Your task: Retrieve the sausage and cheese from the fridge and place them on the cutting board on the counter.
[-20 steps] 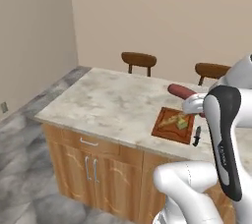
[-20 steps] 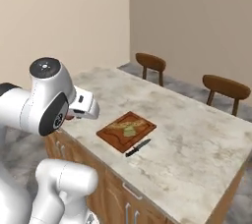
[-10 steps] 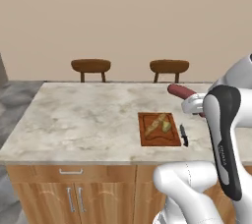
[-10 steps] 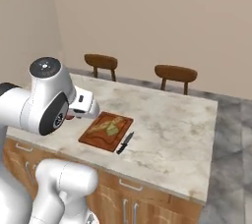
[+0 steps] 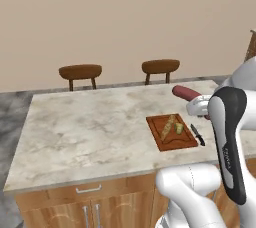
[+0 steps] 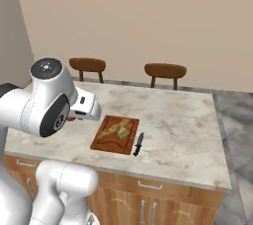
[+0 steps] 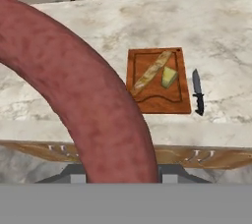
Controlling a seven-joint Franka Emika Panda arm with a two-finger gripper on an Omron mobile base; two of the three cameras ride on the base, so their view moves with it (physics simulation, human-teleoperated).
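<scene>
Marbled worktop [image 5: 90, 132] across mid-frame in both base views; reddish cutting board [image 5: 171, 132] right of centre in left base view, bearing cheese [image 7: 169, 76] wedge and a baguette piece [image 7: 150, 72], knife [image 7: 198, 92] just right; sausage [image 7: 83, 95] clamped in jaws [image 5: 196, 103], large across hand view's left

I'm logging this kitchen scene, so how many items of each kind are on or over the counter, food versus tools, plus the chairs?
Food: 3, sausage, cheese, bread stick
Tools: 2, cutting board, knife
Chairs: 2
Total: 7
</scene>
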